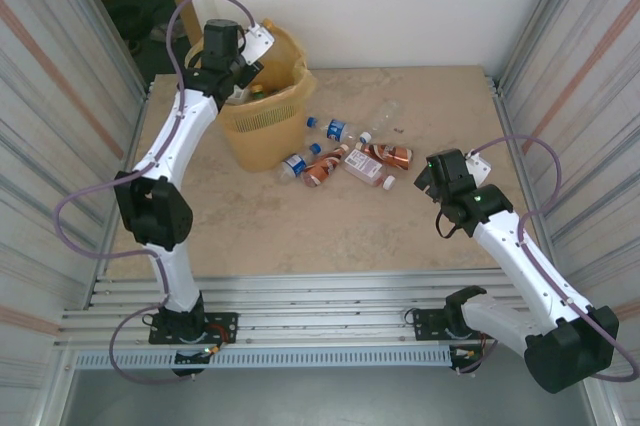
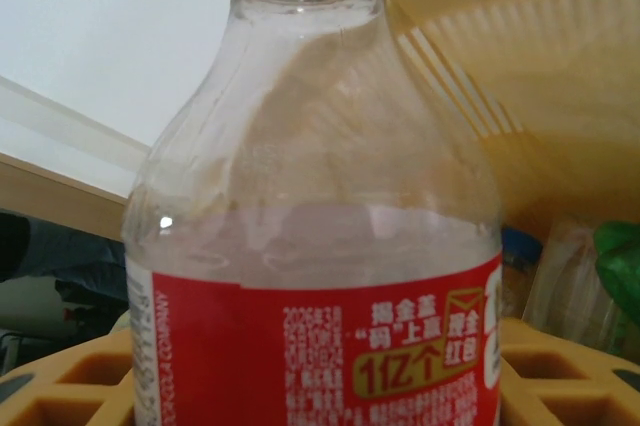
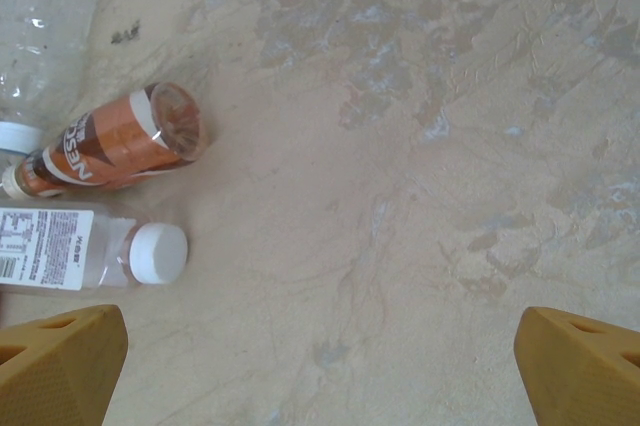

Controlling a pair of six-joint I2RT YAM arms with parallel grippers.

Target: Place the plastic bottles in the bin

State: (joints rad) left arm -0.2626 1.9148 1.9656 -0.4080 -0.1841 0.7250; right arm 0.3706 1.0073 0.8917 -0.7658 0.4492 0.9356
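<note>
My left gripper (image 1: 240, 74) hangs over the mouth of the yellow-orange bin (image 1: 268, 124), shut on a clear bottle with a red label (image 2: 320, 246) that stands upright between its orange fingers (image 2: 60, 386). The bin's latticed wall (image 2: 500, 76) rises behind it, and a green bottle (image 2: 622, 266) lies inside. Several plastic bottles lie on the table right of the bin: a blue-labelled one (image 1: 327, 128), a brown-orange one (image 1: 388, 155) and a white-labelled one (image 1: 366, 169). My right gripper (image 1: 432, 182) hovers open just right of them, with bare table between its fingers (image 3: 60, 361).
In the right wrist view a brown-orange bottle (image 3: 120, 146), a white-capped clear bottle (image 3: 95, 251) and a crumpled clear bottle (image 3: 40, 36) lie at the left. Corrugated walls flank the beige table (image 1: 300, 236), with a metal rail at its near edge.
</note>
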